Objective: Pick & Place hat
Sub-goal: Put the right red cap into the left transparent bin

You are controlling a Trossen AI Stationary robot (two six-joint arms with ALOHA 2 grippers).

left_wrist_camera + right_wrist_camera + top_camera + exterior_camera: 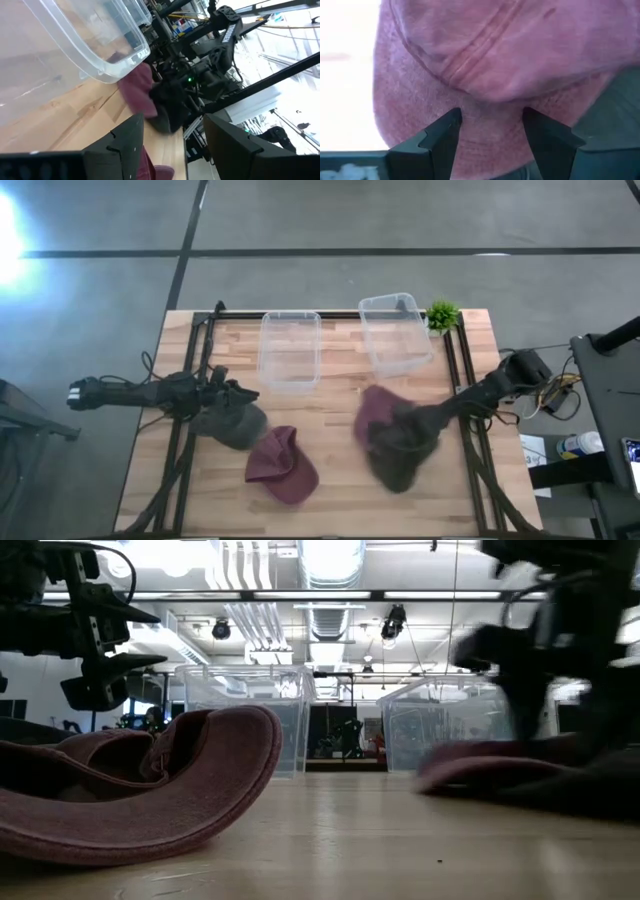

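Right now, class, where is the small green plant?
In the high view, the green plant stands at the table's far right corner, just right of the right-hand clear bin.

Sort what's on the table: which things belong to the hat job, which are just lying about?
Job: maroon hat, maroon hat under the right gripper, grey hat, dark hat, two clear bins.
Lying about: small green plant.

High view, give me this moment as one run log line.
left gripper: open, over grey hat | right gripper: open, at maroon hat | second maroon hat: on table | bins: no hats inside
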